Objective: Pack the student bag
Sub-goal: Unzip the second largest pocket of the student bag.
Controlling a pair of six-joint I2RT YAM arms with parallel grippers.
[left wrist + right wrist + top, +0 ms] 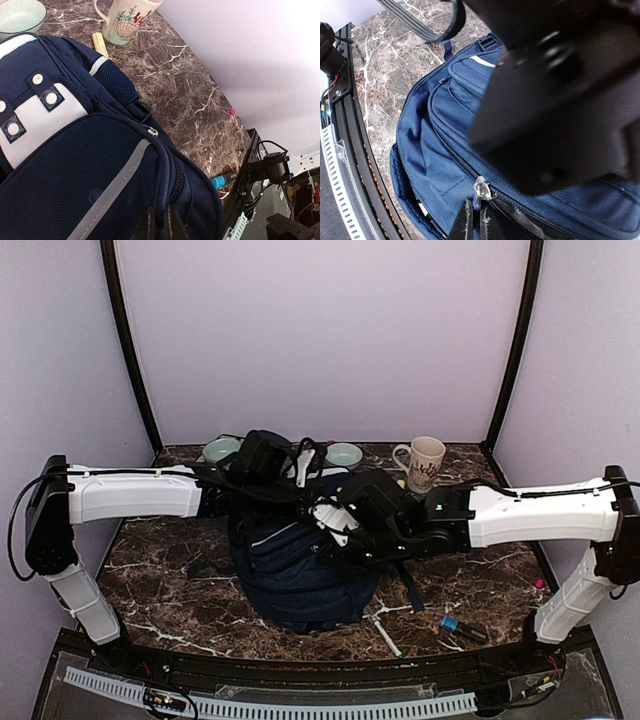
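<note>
A pale green ceramic bowl point(222, 448) sits back left. The left gripper point(160, 225) grips the navy blue striped fabric backpack point(290, 575) lying mid-worktop point(160, 570). The right gripper point(476, 222) pinches its silver zip pull point(481, 189). A cream shell-printed mug point(425, 462) stands behind, and a blue-handled screwdriver point(462, 627) lies front right.

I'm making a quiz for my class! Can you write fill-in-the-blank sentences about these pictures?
The backpack is dark ____.
____ bowls sit beyond it.
The zipper pull pinched by the right gripper is coloured ____.
Missing words: blue, two, silver.
</note>
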